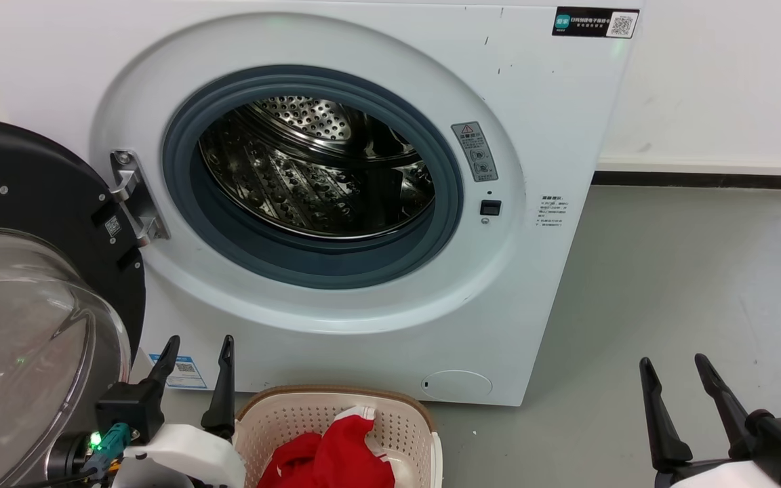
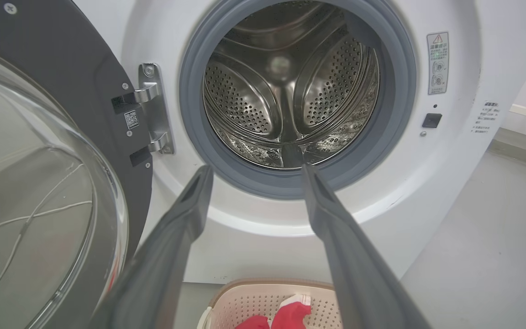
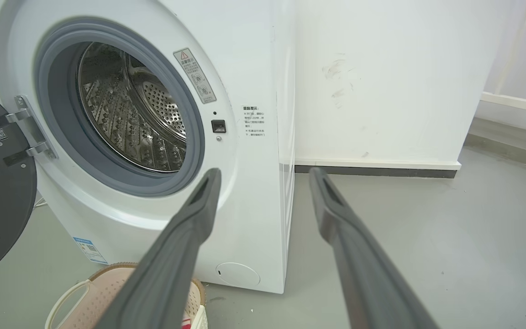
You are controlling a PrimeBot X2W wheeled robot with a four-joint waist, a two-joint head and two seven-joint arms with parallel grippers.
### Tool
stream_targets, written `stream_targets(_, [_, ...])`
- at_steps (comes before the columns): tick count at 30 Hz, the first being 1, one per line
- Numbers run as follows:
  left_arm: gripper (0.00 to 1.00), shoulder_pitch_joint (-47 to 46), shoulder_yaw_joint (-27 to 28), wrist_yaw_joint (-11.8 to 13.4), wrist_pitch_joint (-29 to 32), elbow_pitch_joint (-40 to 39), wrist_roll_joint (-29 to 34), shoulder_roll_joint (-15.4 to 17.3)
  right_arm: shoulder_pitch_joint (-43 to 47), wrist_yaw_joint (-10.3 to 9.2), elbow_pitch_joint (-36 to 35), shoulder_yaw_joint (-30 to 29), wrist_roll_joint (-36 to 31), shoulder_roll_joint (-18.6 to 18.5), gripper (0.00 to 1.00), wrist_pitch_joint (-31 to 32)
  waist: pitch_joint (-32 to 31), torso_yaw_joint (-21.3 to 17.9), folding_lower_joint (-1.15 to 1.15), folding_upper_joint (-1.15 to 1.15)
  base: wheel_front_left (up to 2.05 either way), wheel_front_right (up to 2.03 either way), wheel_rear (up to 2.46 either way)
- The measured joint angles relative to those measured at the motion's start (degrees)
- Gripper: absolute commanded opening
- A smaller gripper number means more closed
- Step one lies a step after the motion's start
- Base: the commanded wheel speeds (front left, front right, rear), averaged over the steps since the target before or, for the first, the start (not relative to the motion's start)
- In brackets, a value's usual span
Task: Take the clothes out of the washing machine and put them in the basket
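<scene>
Presently: red clothes (image 1: 326, 457) heaped in basket (image 1: 404, 423), on floor just before washing machine (image 1: 533, 135); door (image 1: 24, 176) swung wide. Left gripper (image 1: 201, 342), right gripper (image 1: 672, 360): fingers spread.

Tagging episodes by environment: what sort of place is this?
Probably a laundry corner, perhaps a test room rather than a home: a white front-loading washing machine with its door open, a cream laundry basket holding red clothes, a bare grey floor and a plain white wall.

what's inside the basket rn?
Red clothes with white trim, heaped in the basket. They cover its floor, and its near part is cut off, so anything underneath is hidden.
</scene>
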Motion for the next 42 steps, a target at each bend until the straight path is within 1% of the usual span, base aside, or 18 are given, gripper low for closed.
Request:
stream_targets(12, [1.00, -0.18, 0.32, 0.02, -0.56, 2.08, -1.01, 0.44, 0.00, 0.00, -0.32, -0.12, 0.07, 0.00, 1.00, 0.27, 0.62, -1.34, 0.00, 0.00, 0.00, 0.00, 0.00])
stream_targets(24, [1.00, -0.29, -0.01, 0.52, -1.01, 2.41, -1.49, 0.62, 0.03, 0.00, -0.42, 0.57, 0.97, 0.00, 1.00, 0.42, 0.87, -1.39, 0.00, 0.00, 0.00, 0.00, 0.00])
stream_targets(25, [0.00, -0.23, -0.02, 0.52, -1.00, 2.53, -1.51, 0.60, 0.04, 0.00, -0.24, 0.65, 1.12, 0.01, 0.00, 0.40, 0.87, -1.39, 0.00, 0.00, 0.00, 0.00, 0.00])
stream_targets(28, [0.00, 0.75, -0.18, 0.52, -0.90, 4.00, -1.56, 0.00, 0.15, 0.00, 1.37, 0.77, 1.15, 0.03, 0.00, 0.54, 0.87, -1.40, 0.00, 0.00, 0.00, 0.00, 0.00])
stream_targets(30, [0.00, 1.07, 0.02, 0.49, -0.36, 4.75, -2.82, -0.49, 0.21, 0.00, 1.87, 0.88, 2.44, 0.03, 0.00, 0.54, 0.92, -1.44, 0.00, 0.00, 0.00, 0.00, 0.00])
stream_targets(42, [0.00, 0.73, 2.23, -1.08, 1.65, 5.47, -14.50, -1.90, -1.50, 0.00, 5.17, 1.01, 16.73, -0.58, 0.00, 1.05, 1.21, -1.71, 0.00, 0.00, 0.00, 0.00, 0.00])
